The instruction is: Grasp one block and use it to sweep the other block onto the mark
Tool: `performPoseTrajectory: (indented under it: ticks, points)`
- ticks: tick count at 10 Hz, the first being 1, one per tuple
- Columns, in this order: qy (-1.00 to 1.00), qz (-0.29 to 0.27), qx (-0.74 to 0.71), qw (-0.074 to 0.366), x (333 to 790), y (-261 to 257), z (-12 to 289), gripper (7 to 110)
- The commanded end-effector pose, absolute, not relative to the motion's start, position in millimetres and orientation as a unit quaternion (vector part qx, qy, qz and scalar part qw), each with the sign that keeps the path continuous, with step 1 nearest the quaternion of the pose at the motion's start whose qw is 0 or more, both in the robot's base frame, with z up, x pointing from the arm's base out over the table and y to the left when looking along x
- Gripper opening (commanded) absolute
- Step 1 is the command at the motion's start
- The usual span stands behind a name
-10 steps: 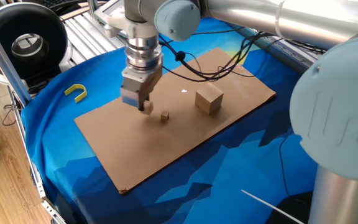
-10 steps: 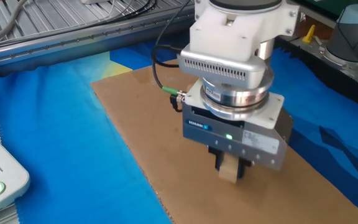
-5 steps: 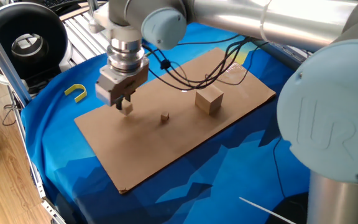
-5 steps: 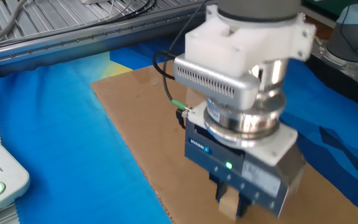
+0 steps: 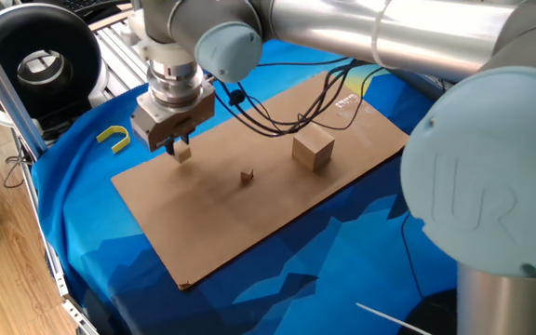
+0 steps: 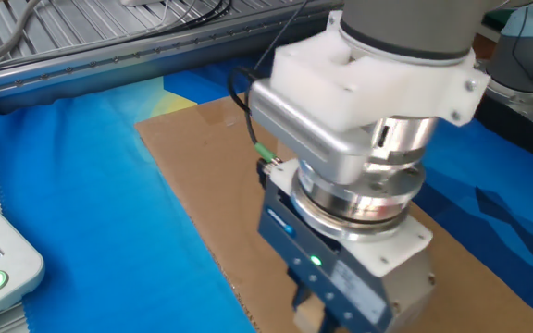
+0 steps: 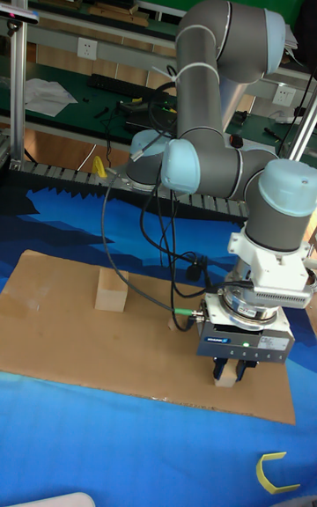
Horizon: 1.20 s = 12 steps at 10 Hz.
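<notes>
My gripper (image 5: 179, 149) is shut on the one block (image 5: 183, 154), a small pale wooden cube held just above the left end of the cardboard board (image 5: 203, 223). The other block (image 5: 247, 176), a tiny light-brown cube, lies alone near the board's middle, well to the right of the gripper. In the tall fixed view the gripper (image 7: 229, 370) holds the one block (image 7: 226, 378) near the board's front edge, with the other block (image 7: 172, 325) to its left. In the other fixed view the wrist fills the frame and only a corner of the one block (image 6: 307, 318) shows. The mark is hidden.
A big tan cube (image 5: 313, 150) stands on the board to the right of the tiny cube, and shows again (image 7: 112, 289) in the tall fixed view. A yellow U-shaped piece (image 5: 114, 138) lies on the blue cloth left of the board. A black round device (image 5: 40, 63) sits at the back left.
The gripper has carried the pale cube leftwards along the board, away from the tiny cube. The tiny cube and the big cube have not moved.
</notes>
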<state>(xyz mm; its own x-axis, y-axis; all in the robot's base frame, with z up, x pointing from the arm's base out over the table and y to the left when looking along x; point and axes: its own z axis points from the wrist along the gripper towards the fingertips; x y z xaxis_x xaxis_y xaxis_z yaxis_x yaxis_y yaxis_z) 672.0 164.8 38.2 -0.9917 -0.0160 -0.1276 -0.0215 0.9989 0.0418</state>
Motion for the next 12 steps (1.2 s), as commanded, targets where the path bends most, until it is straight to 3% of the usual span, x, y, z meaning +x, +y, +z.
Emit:
performPoseTrajectory:
  ticks: [1,12]
  points:
    - [0.996,0.037,0.006,0.078,696,151,51,7]
    - [0.994,0.047,0.049,0.087,693,142,16,7]
